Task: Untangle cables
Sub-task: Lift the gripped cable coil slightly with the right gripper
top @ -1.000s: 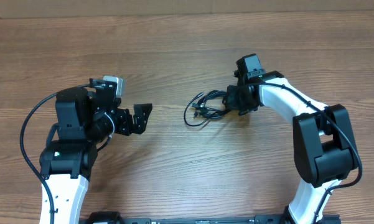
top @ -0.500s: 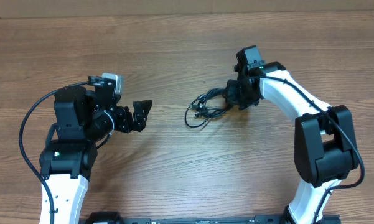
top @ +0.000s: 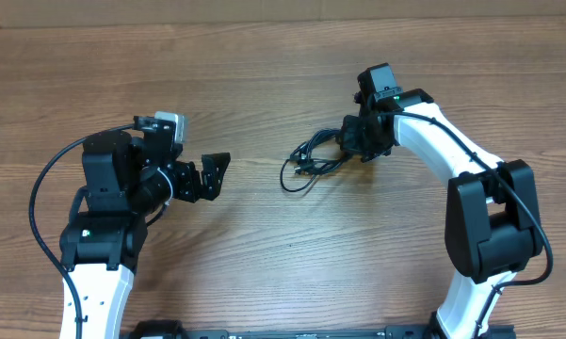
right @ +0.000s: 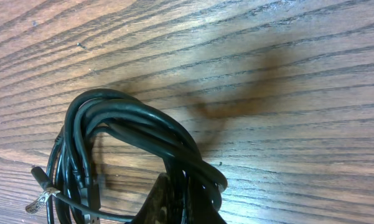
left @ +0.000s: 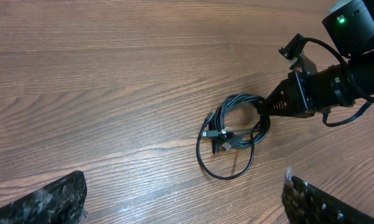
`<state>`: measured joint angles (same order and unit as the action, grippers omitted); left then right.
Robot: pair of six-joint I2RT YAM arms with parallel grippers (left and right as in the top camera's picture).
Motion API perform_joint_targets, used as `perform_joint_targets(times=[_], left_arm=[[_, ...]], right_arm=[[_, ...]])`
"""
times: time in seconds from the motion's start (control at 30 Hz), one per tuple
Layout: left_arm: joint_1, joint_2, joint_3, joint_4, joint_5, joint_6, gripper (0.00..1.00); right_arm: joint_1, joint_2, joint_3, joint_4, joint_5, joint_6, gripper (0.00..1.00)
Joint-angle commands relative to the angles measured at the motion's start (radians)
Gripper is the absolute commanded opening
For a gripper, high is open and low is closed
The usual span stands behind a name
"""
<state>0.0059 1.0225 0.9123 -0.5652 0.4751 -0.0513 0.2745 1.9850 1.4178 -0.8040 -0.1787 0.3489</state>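
Several thin black cords are seen gathered into one small bundle, the cables point(top: 313, 162), which lie on the wooden table point(top: 264, 75) between the two arms and far nearer the right one. At the bundle's right end the strands are wound over one another into a tight oval coil point(left: 243, 115). From its left side a single looser loop point(left: 227, 171) is spread flat on the wood, towards the robot. Small plug ends point(left: 213, 133) are tucked against the left of the coil, and a silvery tip is made out on one of them in the right wrist view. There the cables point(right: 130, 134) are shown as glossy, smooth cords stacked in parallel arcs, with a soft shadow cast on the grain behind them.

The right gripper point(top: 348, 149) is clenched on the right end of the coil, and strands are seen running in between its dark fingers point(right: 168, 202); part of the bundle is lifted slightly there. The left gripper point(top: 210, 177) is held well apart from the cables, its jaws spread wide with nothing between them, and only its finger pads point(left: 43, 199) are seen at the lower corners of the left wrist view.
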Motion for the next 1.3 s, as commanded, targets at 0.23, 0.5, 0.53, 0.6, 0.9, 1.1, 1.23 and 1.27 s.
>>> perform_joint_targets(times=[0.23,0.5,0.53,0.6,0.9,1.1,1.23,1.27], left_arm=[[-0.006,0.004,0.024,-0.004,0.015,0.030,1.00],[-0.006,0.004,0.024,-0.003,0.015,0.030,1.00],[-0.006,0.004,0.024,-0.003,0.015,0.030,1.00],[-0.006,0.004,0.024,-0.002,0.015,0.030,1.00],[-0.007,0.004,0.024,-0.003,0.017,0.029,1.00],[-0.008,0.004,0.024,0.002,0.024,0.027,1.00],[-0.023,0.004,0.024,0.024,0.039,0.021,0.98],[-0.028,0.004,0.024,0.032,0.038,0.011,0.98]], right_arm=[[-0.007,-0.014,0.036,0.001,-0.036,0.014,0.04],[-0.007,-0.014,0.038,0.005,-0.051,0.017,0.04],[-0.007,-0.014,0.038,0.005,-0.051,0.017,0.04],[-0.007,-0.014,0.038,0.005,-0.052,0.017,0.04],[-0.008,-0.015,0.038,0.009,-0.058,0.017,0.04],[-0.018,-0.017,0.038,0.012,-0.078,0.017,0.04],[-0.044,-0.024,0.038,0.012,-0.122,0.017,0.04],[-0.051,-0.029,0.038,0.013,-0.131,0.017,0.04]])
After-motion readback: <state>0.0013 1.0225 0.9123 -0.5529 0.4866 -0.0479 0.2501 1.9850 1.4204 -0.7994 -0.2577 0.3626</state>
